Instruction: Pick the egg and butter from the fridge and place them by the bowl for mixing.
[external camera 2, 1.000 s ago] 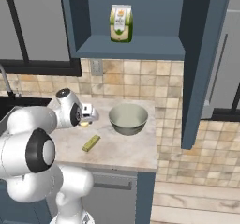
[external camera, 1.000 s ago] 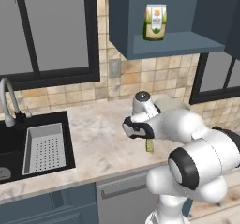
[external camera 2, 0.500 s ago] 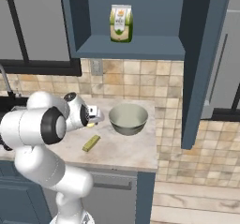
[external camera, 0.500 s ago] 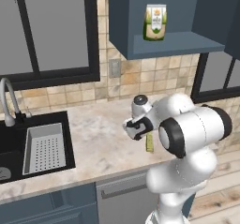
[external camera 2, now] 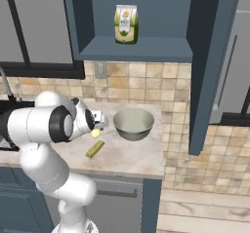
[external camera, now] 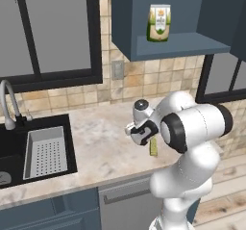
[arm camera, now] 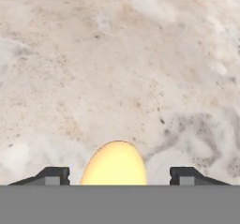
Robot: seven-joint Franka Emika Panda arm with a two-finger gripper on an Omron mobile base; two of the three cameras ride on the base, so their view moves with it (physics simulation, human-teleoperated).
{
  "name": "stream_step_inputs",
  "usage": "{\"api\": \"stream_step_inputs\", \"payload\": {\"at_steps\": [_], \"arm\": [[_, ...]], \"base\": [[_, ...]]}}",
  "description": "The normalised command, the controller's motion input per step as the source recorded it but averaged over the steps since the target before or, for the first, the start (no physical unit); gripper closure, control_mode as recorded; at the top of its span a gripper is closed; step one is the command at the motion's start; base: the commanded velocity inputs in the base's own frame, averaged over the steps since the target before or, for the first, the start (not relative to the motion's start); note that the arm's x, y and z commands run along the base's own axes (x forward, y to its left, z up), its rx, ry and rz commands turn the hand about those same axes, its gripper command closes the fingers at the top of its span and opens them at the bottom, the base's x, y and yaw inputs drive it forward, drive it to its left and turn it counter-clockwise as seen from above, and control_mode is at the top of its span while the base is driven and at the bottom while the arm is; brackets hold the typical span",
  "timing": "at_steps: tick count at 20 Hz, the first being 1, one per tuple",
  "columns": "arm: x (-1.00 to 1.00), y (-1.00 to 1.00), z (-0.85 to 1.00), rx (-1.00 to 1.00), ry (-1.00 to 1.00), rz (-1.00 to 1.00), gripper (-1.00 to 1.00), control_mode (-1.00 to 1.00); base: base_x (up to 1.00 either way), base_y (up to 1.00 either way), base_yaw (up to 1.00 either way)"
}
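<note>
- Left base view: the white arm folds over the marble counter (external camera: pixel 96 142), with the gripper (external camera: pixel 136 132) low above the stone, right of the black sink (external camera: pixel 14 152).
- A grey perforated strainer tray (external camera: pixel 44 152) sits in the sink, and a curved tap (external camera: pixel 8 99) rises at its far left.
- The butter (external camera: pixel 153 147), a yellow stick, lies on the counter just right of the gripper and is partly hidden by the arm.
- A green and cream packet (external camera: pixel 159 23) stands upright in the open blue wall cabinet above.
- Right base view: the gripper (external camera 2: pixel 97 127) points down at the counter, left of the grey bowl (external camera 2: pixel 134 123), which stands on the counter near the tiled wall.
- The egg (external camera 2: pixel 96 132) shows as a small pale yellow ball at the gripper's tip, left of the bowl and apart from it.
- The butter (external camera 2: pixel 95 148) lies on the counter nearer than the egg, to the near left of the bowl.
- Hand view: the egg (arm camera: pixel 115 164) sits between the two dark fingertips (arm camera: pixel 54 175), with a clear gap on each side, so the jaws stand parted and are not pressing it.
- Whether the egg rests on the marble cannot be told from here.
</note>
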Motion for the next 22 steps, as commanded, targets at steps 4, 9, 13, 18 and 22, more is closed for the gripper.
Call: {"api": "stream_step_inputs", "payload": {"at_steps": [4,9,13,18,22], "arm": [[-0.5,0.0,0.8,0.0,-0.17,-0.09,-1.0,-1.0],[-1.0,-0.39,0.62,0.08,-0.17,-0.07,-1.0,-1.0],[-1.0,-0.65,0.0,0.01,-0.14,0.0,-1.0,-1.0],[-0.47,-0.29,-0.02,0.05,0.0,-0.12,-1.0,-1.0],[-0.73,0.11,0.11,-0.01,-0.43,0.01,-1.0,-1.0]], "base": [[0.0,0.0,0.0],[0.0,0.0,0.0],[0.0,0.0,0.0],[0.0,0.0,0.0],[0.0,0.0,0.0]]}}
